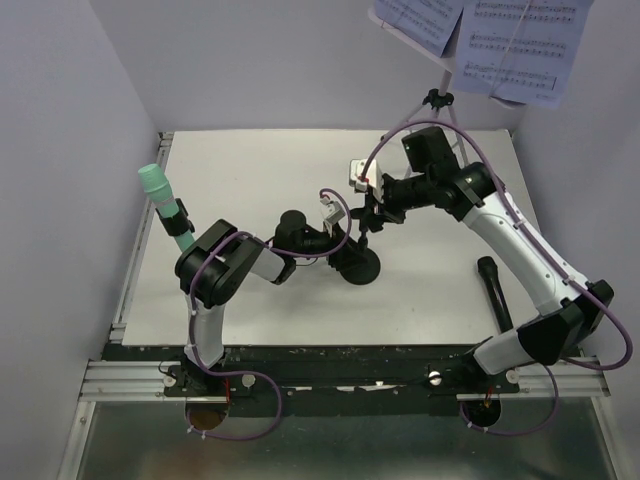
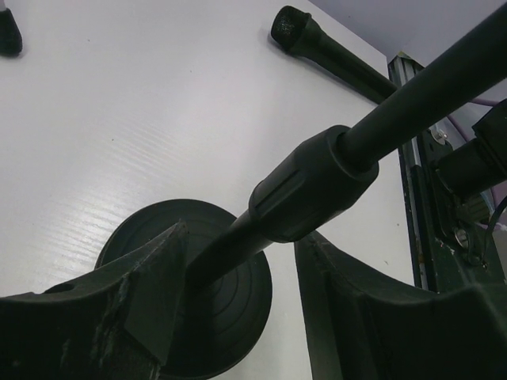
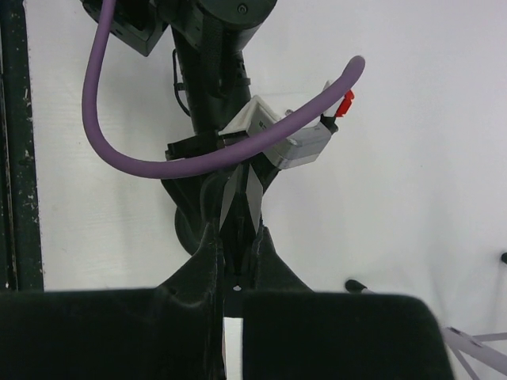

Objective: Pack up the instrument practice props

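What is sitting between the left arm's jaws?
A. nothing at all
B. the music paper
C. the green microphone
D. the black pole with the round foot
D: in the left wrist view the black pole, standing on its round foot, runs right through the gap between the left arm's open jaws, one on each side of it.

Both arms bent inward, grippers close together mid-scene.
Left white-and-black jointed arm (image 1: pixel 215 275): elbow folded near its base, forearm pointing right. Left black two-finger gripper (image 2: pixel 242 237): angled low, jaws spread apart. Right white-and-black jointed arm (image 1: pixel 530 265): stretched far forward, wrist turned left. Right black two-finger gripper (image 3: pixel 238 253): pointing down, jaws pressed together.
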`<control>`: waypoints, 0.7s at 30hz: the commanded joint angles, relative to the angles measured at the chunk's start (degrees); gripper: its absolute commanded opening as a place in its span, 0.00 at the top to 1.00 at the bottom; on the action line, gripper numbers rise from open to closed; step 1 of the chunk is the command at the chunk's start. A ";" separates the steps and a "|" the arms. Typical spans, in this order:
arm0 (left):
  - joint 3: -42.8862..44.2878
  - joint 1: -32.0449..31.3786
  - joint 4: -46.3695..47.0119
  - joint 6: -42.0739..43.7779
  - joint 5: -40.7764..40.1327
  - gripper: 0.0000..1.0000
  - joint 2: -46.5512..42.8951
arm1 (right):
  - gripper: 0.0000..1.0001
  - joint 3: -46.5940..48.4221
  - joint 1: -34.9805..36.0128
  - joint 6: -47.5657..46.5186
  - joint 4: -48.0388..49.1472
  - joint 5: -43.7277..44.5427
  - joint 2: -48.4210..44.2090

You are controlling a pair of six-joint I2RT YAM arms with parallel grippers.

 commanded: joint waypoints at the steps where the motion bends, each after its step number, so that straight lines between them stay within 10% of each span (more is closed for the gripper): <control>1: -0.70 0.79 3.64 -0.98 -1.24 0.32 -0.51 | 1.00 -10.84 1.02 -2.35 -22.71 12.81 12.20; 21: -5.79 4.66 -7.52 1.04 1.84 0.24 -13.51 | 1.00 0.13 0.41 15.74 -22.71 19.21 8.69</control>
